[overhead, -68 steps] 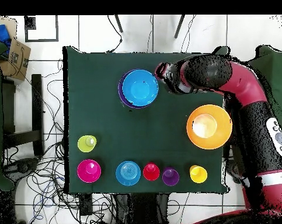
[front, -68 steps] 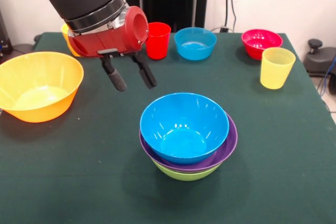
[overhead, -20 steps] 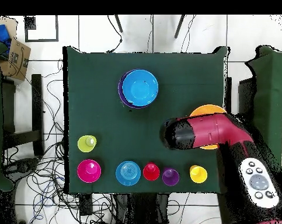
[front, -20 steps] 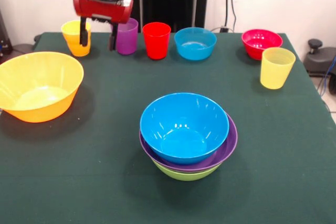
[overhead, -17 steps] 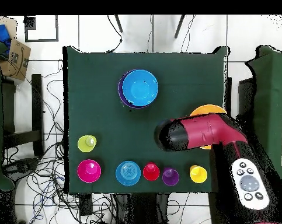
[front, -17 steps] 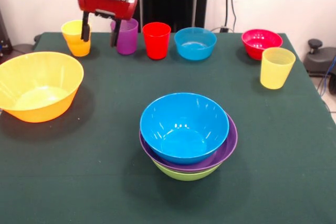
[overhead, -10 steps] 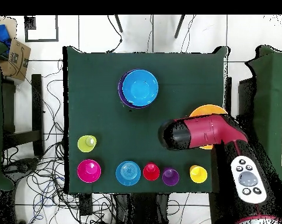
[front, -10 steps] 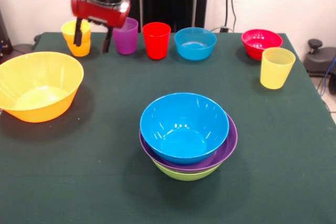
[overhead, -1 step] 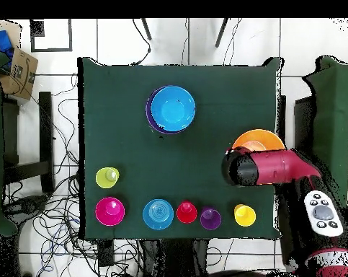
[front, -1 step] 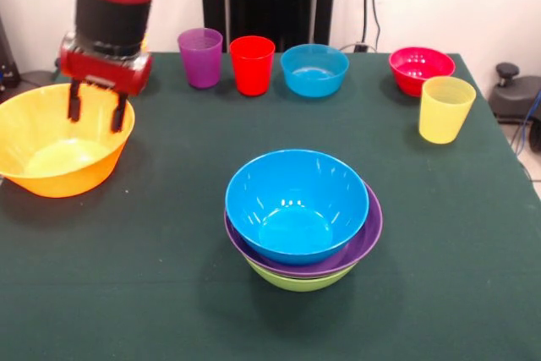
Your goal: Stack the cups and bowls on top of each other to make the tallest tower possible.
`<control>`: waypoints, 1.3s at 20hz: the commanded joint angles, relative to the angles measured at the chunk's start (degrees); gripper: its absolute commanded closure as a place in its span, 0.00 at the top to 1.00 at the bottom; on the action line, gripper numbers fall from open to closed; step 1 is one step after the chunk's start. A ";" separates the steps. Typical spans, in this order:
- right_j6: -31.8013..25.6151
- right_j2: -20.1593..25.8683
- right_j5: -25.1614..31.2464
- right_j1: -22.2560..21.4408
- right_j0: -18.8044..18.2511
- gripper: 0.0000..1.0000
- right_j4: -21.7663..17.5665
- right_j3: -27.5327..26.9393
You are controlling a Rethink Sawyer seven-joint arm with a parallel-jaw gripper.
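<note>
My gripper [front, -1 step: 95,113] hangs open over the far side of the wide orange bowl [front, -1 step: 51,145], its two fingers pointing down with nothing between them. In the overhead view the arm [overhead, -1 step: 266,167] covers most of the orange bowl [overhead, -1 step: 257,135]. The tower stands mid-table: a blue bowl [front, -1 step: 296,205] nested in a purple bowl [front, -1 step: 369,227] on a green bowl [front, -1 step: 296,281], seen from above as the blue bowl [overhead, -1 step: 172,108]. The orange-yellow cup [overhead, -1 step: 244,214] is hidden behind the arm in the front view.
Along the far edge stand a purple cup [front, -1 step: 200,57], a red cup [front, -1 step: 253,65], a small blue bowl [front, -1 step: 314,69] and a red-pink bowl [front, -1 step: 420,69]. A pale yellow cup [front, -1 step: 445,109] sits nearer, at the right.
The gripper has moved from in front of the orange-yellow and purple cups leftward and down, over the orange bowl. It stays open. Bowls and cups have not moved.
</note>
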 commanded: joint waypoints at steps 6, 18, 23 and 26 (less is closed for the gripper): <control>-1.68 -0.43 -6.96 12.04 -4.57 1.00 -3.95 -6.76; -1.17 -1.42 -2.14 3.96 -0.91 1.00 0.78 -0.73; -5.81 0.96 3.42 -0.66 -2.42 1.00 4.11 0.84; -8.03 2.10 6.46 -3.71 -2.91 1.00 6.15 1.71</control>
